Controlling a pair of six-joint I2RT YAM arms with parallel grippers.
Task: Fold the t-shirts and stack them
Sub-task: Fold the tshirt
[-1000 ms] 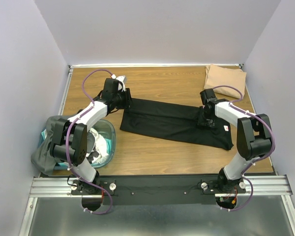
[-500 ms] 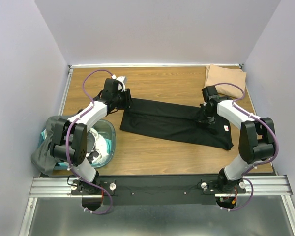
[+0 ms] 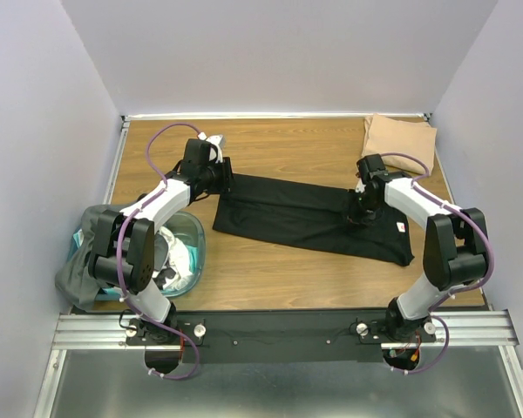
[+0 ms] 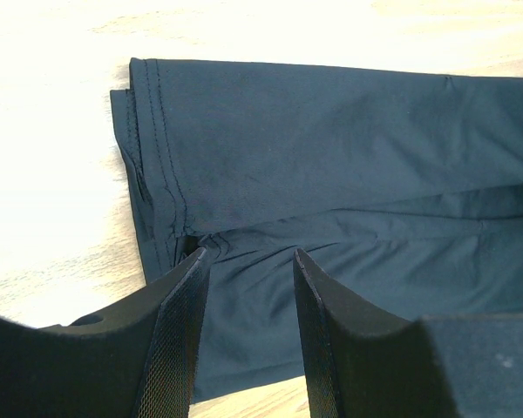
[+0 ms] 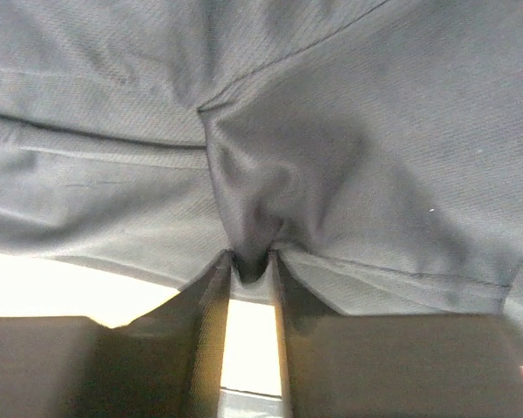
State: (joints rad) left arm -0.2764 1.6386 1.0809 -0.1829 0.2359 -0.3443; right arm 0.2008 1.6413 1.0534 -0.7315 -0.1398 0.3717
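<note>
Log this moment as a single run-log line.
stage: folding black t-shirt | left tool: open, at its hemmed end | right tool: shut on a pinch of it | tan t-shirt: folded, far right corner

Middle: black shirt (image 3: 309, 218) across.
Far-right corner: tan shirt (image 3: 399, 139).
Near left: tub (image 3: 199, 248).
Far strip: bare table (image 3: 288, 144).

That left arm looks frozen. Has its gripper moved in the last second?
No. The left gripper sits at the same spot at the black t-shirt's left end, no nearer the teal tub.
</note>
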